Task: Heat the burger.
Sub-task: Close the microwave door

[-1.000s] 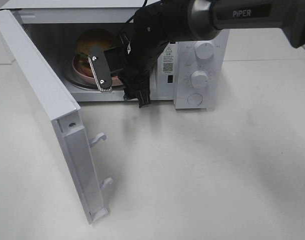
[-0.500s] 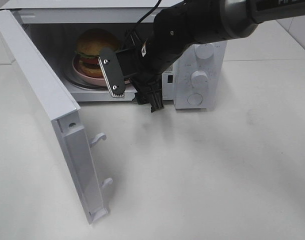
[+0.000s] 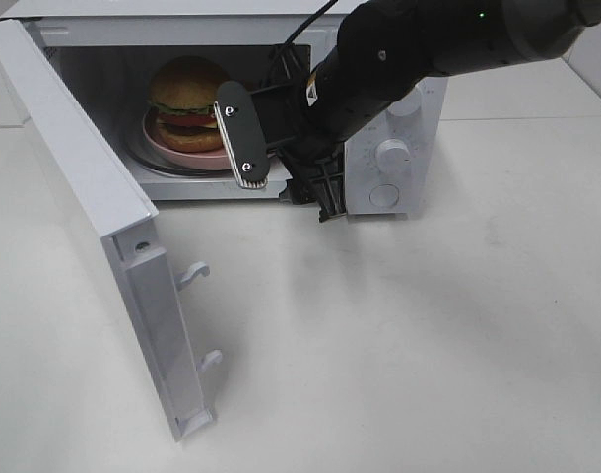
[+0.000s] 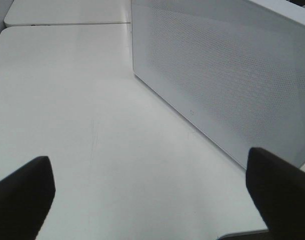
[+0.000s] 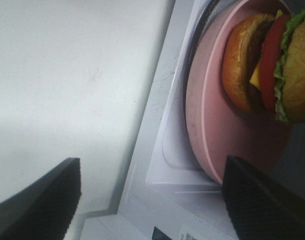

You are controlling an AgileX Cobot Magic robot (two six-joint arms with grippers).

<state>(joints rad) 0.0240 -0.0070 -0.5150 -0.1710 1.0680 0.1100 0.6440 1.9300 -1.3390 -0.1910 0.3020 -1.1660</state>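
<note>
The burger (image 3: 187, 97), with its golden bun, lettuce and tomato, stands on a round pink plate (image 3: 182, 153) inside the open microwave (image 3: 399, 187). My right gripper (image 3: 283, 169) hangs just in front of the cavity's right side. It is open, holds nothing and is clear of the plate. The right wrist view shows the burger (image 5: 272, 65) on the plate (image 5: 212, 130) beyond the open gripper (image 5: 152, 200). My left gripper (image 4: 150, 200) is open and empty beside a perforated white microwave wall (image 4: 232, 75). It does not appear in the exterior high view.
The microwave door (image 3: 84, 177) swings wide toward the front left, with two latch hooks (image 3: 194, 274) sticking out of its edge. Two control knobs (image 3: 393, 154) sit on the right panel. White tabletop (image 3: 409, 345) spreads in front.
My right gripper has drawn back rightward from the cavity, uncovering the burger and plate. Its jaws have opened a little wider. The left gripper has stayed open.
</note>
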